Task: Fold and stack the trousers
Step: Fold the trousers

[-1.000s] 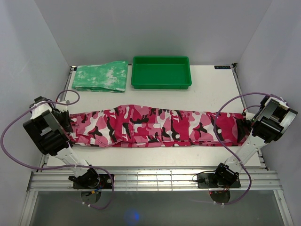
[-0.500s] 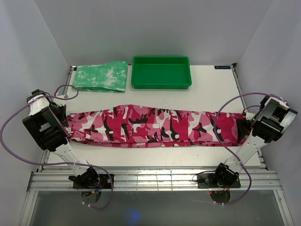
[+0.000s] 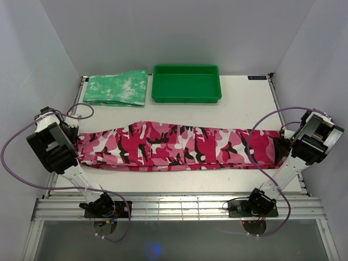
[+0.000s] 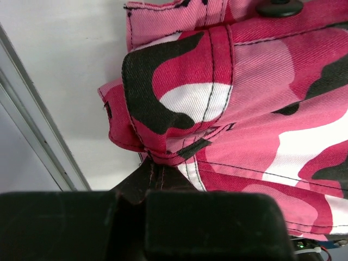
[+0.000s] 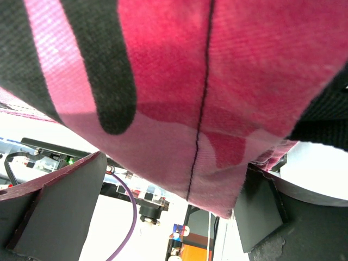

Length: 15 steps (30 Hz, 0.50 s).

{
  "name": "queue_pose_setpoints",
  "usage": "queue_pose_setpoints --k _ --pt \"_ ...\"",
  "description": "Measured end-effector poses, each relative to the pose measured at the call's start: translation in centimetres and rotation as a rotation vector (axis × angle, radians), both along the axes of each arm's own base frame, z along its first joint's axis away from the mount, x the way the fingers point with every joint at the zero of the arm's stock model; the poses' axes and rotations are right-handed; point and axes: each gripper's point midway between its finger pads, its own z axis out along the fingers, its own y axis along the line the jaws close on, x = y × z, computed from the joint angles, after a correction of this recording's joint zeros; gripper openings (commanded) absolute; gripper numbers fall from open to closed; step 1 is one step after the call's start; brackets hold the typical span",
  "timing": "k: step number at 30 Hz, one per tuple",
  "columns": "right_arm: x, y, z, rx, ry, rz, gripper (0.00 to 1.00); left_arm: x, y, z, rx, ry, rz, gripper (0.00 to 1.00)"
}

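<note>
Early in the task, judging by the table (image 3: 244, 109): nothing folded crosswise, nothing stacked. Carries the trousers (image 3: 179, 145) across its middle, drawn out full length from left to right and narrowed to one long band, so perhaps folded once lengthwise already. Hard to confirm that from above.

Left to do, it seems:
- bringing one end over onto the other;
- folding again down to a small packet;
- stacking that packet, probably to the left of the tray (image 3: 186, 99) on the green cloth (image 3: 117, 88) at the far left corner.

Holds the band at the left end only, keeping it fairly straight. At the left end, uses the left gripper (image 4: 148, 173), jaws pressed together on a bunched corner of cloth, not far from a dark button (image 4: 280, 6). At the right end, has the right gripper (image 5: 176, 187) wide open, with cloth lying loosely between its fingers (image 5: 60, 217). Not pinching the trousers there, by the look of it, though seen too close for full certainty.

Counting down in size:
- one table;
- one pair of trousers;
- one tray;
- one folded green cloth;
- two grippers;
- one button in view.
</note>
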Motion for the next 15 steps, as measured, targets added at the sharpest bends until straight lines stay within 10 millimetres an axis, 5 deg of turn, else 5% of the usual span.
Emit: queue_pose_setpoints --k 4,5,7,8,11,15 --pt "0.0 0.0 0.0 0.000 0.000 0.000 0.95 0.3 0.5 -0.3 0.023 -0.002 -0.025 0.05" --pt "0.0 0.0 0.0 0.001 0.000 0.000 0.95 0.3 0.6 -0.4 0.027 0.000 -0.034 0.30" --pt "0.0 0.0 0.0 0.001 -0.001 -0.001 0.95 0.4 0.8 -0.5 0.040 0.001 -0.064 0.50" --pt "0.0 0.1 0.0 0.004 -0.002 -0.001 0.96 0.6 0.9 -0.3 0.046 -0.004 -0.074 0.85" --pt "0.2 0.3 0.0 0.008 -0.008 0.004 0.96 1.7 1.0 0.9 0.033 -0.055 -0.123 0.98" --pt "1.1 0.6 0.2 0.012 -0.050 0.024 0.98 3.6 -0.9 4.6 -0.035 -0.171 -0.209 0.98"
